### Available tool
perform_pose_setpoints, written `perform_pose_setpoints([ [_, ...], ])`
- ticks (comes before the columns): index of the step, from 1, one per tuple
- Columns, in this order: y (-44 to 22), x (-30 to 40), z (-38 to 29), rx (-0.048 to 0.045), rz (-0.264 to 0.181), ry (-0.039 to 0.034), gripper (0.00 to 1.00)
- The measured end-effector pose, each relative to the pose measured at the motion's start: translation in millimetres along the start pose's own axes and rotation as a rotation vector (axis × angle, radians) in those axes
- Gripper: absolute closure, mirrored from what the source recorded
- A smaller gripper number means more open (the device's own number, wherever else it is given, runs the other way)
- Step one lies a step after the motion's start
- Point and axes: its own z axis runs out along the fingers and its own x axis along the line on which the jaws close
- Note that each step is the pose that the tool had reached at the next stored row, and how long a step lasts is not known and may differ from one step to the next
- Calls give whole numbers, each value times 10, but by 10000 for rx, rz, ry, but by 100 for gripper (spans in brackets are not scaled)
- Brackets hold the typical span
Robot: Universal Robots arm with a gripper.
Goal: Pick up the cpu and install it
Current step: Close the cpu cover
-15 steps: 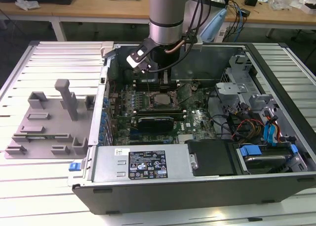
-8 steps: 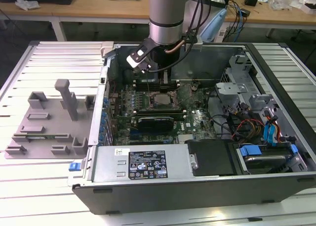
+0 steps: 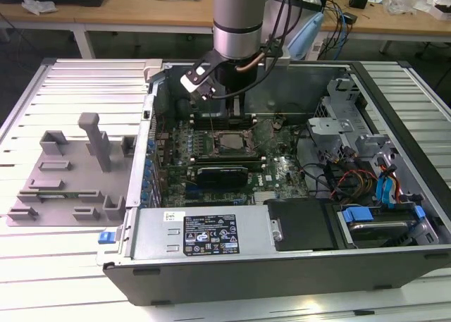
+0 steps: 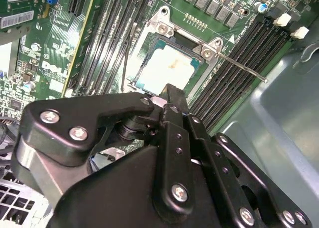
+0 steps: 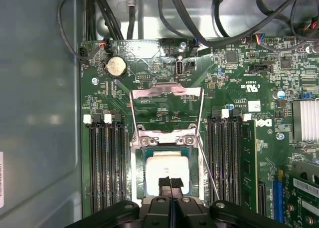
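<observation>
The cpu (image 5: 167,170) (image 4: 167,68), a pale silver-white square, lies flat in the motherboard socket (image 5: 167,143) (image 3: 229,144) inside the open computer case (image 3: 282,251). The socket's metal load plate (image 5: 167,91) is swung up and open, and its thin lever (image 4: 239,67) sticks out to the side. My gripper (image 5: 169,185) (image 4: 167,92) hangs just over the cpu's edge with its two black fingertips pressed together and nothing between them. In the exterior view the arm (image 3: 236,26) reaches down into the case above the socket.
Rows of memory slots (image 5: 104,158) (image 5: 227,158) flank the socket. Cables (image 5: 199,18) run along the case wall. A graphics card (image 3: 222,174) sits near the socket, drive bays (image 3: 380,209) at the exterior view's right. A grey fixture with upright blocks (image 3: 70,174) stands outside the case.
</observation>
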Motion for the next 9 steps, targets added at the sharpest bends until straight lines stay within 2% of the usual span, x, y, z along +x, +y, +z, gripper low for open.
perform_pose_setpoints([
  [5,4,0,-76,0,-1,0,89],
  [9,11,1,-187,0,-1,0,89],
])
